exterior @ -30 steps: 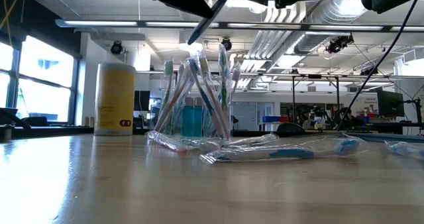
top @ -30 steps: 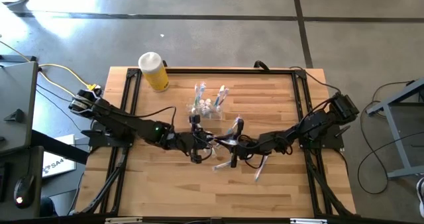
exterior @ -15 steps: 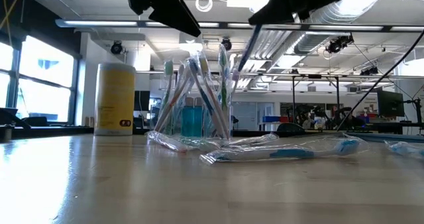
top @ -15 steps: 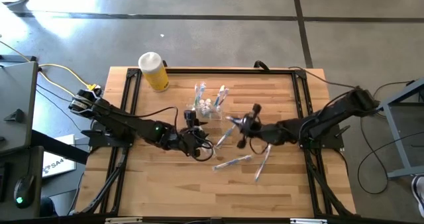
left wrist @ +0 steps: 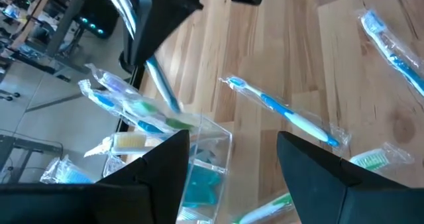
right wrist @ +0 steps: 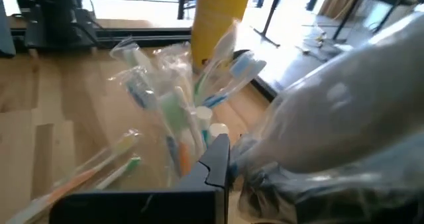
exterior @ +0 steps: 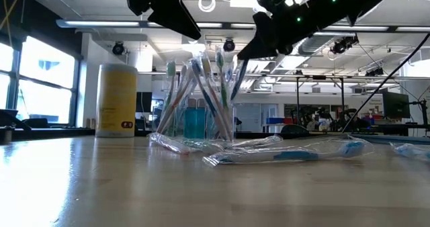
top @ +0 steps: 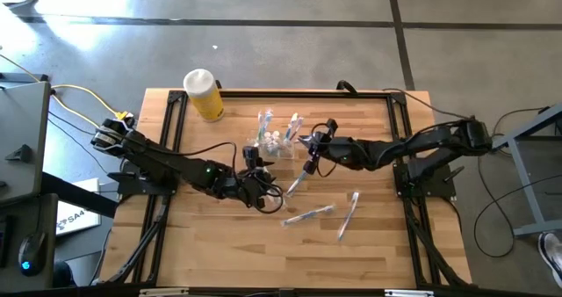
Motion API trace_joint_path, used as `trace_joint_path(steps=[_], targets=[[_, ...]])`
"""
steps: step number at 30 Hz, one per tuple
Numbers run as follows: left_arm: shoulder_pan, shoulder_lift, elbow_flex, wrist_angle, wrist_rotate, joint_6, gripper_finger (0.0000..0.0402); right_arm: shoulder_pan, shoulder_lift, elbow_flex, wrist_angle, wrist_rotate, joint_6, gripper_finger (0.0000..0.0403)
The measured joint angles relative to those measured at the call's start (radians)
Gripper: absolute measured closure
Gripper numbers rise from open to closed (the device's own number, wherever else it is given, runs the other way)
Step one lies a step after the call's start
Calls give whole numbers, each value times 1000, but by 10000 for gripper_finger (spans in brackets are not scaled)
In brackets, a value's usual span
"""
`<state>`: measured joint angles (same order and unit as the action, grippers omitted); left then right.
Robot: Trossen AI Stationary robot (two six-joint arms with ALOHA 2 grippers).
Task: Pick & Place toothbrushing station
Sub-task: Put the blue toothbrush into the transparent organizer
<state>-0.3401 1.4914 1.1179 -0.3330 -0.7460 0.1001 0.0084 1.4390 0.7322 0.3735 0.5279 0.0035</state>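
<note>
- While the right end effector point(top: 309, 154) clenches a wrapped toothbrush point(top: 297, 179), the holder cup point(top: 268, 144) stands just beside it.
- Its long axis hangs slanted.
- Left end effector point(top: 260, 191) waits released.

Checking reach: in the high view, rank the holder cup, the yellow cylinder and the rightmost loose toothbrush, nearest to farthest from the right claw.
1. Holder cup, just left of the right claw.
2. Rightmost toothbrush, lying nearer the front edge.
3. Yellow cylinder, far-left corner.

No readable text; yellow cylinder point(exterior: 117, 100) label print too small; white sheet point(top: 72, 216) lettering unclear.
</note>
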Motion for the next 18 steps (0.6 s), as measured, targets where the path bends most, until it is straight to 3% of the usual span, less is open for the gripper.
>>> trace_joint_path(steps=[12,18], targets=[[0,0,0,-9,2,1,181,-99,119,5,33,-159,77,390],[0,0,0,-20,20,-1,181,-125,154,5,26,-173,83,389]])
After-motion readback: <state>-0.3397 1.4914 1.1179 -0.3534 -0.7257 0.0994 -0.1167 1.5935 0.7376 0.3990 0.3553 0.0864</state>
